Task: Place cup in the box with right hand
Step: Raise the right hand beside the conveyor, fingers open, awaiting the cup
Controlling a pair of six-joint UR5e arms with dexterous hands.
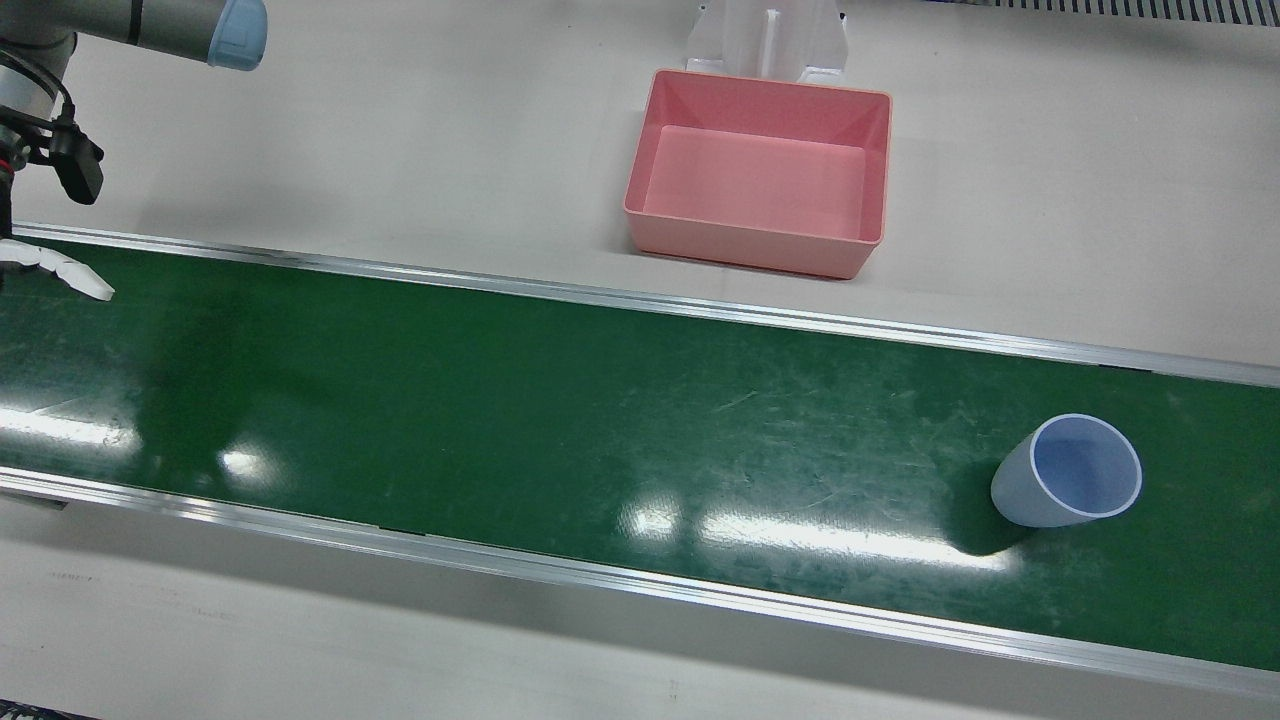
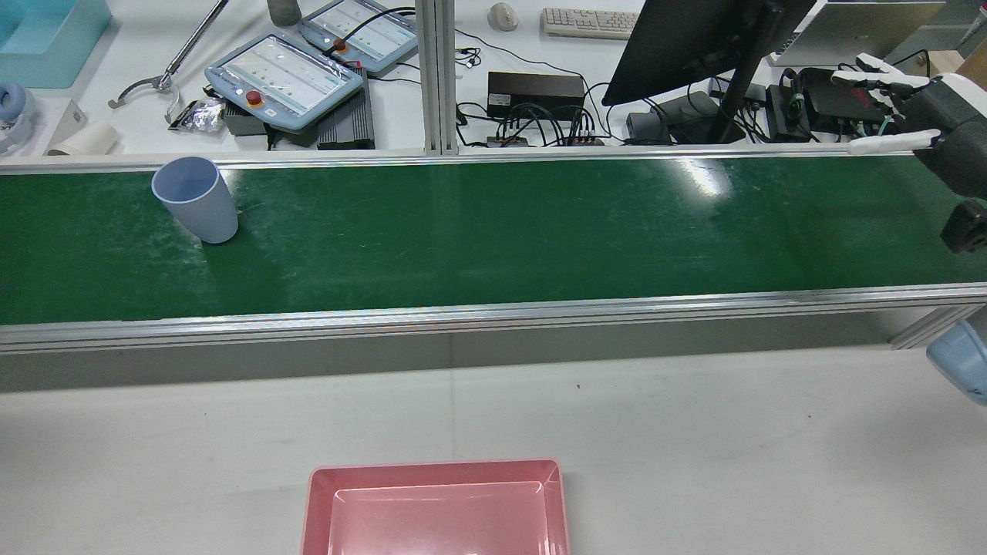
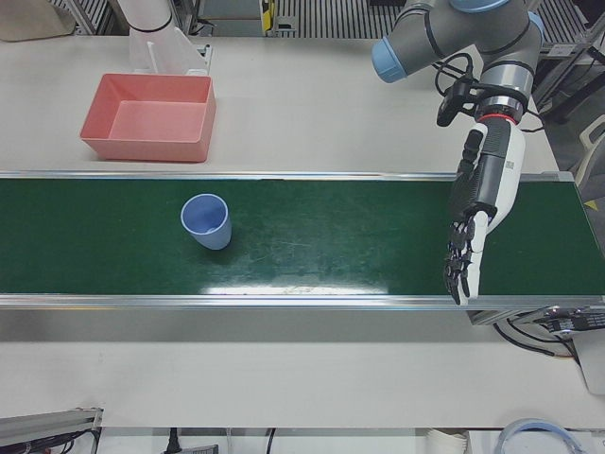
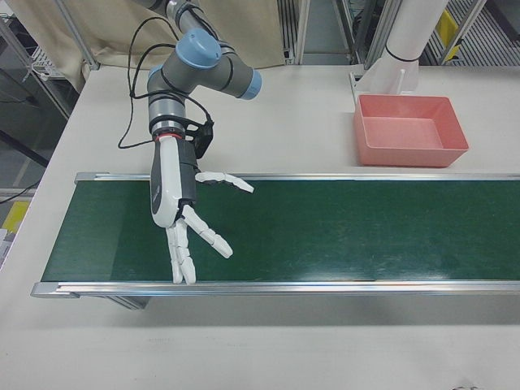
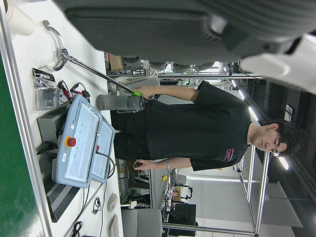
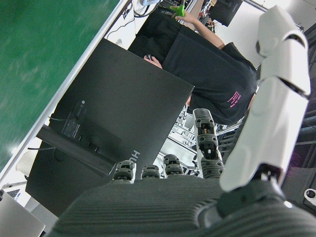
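**Long reach to a light cup: a knock-over is the main risk**

The green belt (image 1: 500,400) is crossed by nothing between the right hand (image 4: 183,211) and its target, so the whole way along it must be covered. If the belt is set in motion during the reach, the aim can be lost; whether it runs cannot be told from the pictures.

The pink box (image 1: 740,242) is seen empty, on the table beyond the belt's far rail from the hand and off to its side, roughly halfway toward the cup. A carry that is too low can strike the rail or the box rim.

The right hand is held over its end of the belt with the fingers spread wide, and nothing is held. The left hand (image 3: 477,203) hangs over the opposite end, also empty, its fingers loosely extended.

The cup (image 1: 1065,475) stands upright on the belt, well apart from the right hand and nearer to the left one. It looks light and tapered, so it is probably tipped or pushed away if it is touched by one finger first. A loose grasp on the smooth wall can let it slip during the carry.
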